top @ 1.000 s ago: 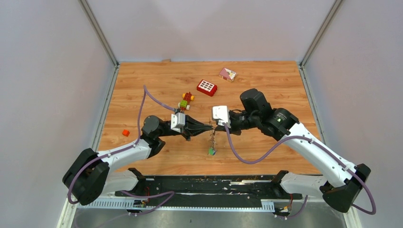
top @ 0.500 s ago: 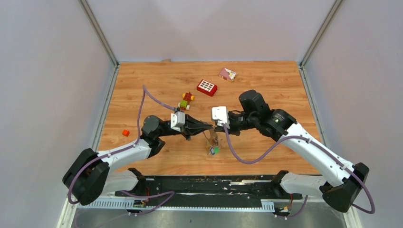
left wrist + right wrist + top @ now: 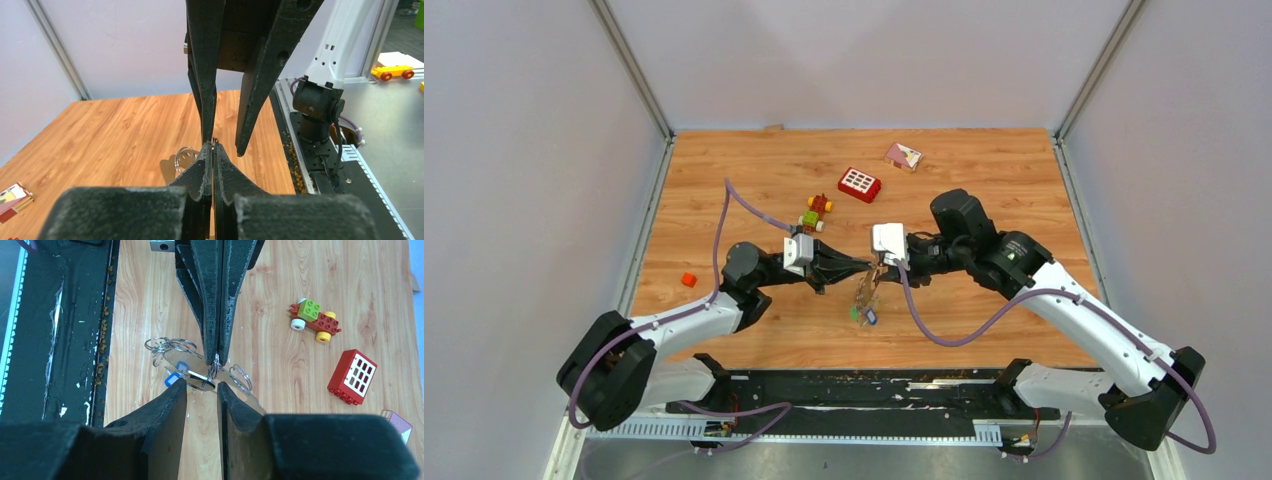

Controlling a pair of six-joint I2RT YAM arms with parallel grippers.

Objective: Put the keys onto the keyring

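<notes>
Over the middle of the surface (image 3: 984, 180), the left gripper (image 3: 865, 268) is pinched tight on the thin wire of the keyring (image 3: 215, 368). It meets the right gripper (image 3: 201, 390) tip to tip, and that gripper's jaws stand narrowly apart. The keys (image 3: 861, 313) dangle at 6 o'clock from the tips (blue and green tags showing).

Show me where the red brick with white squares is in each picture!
Top view: red brick at upper middle, beyond both arms.
Left wrist view: not in it.
Right wrist view: the brick at right, below the middle.
Shared landmark: the block car, beside the brick in both views showing it.
</notes>
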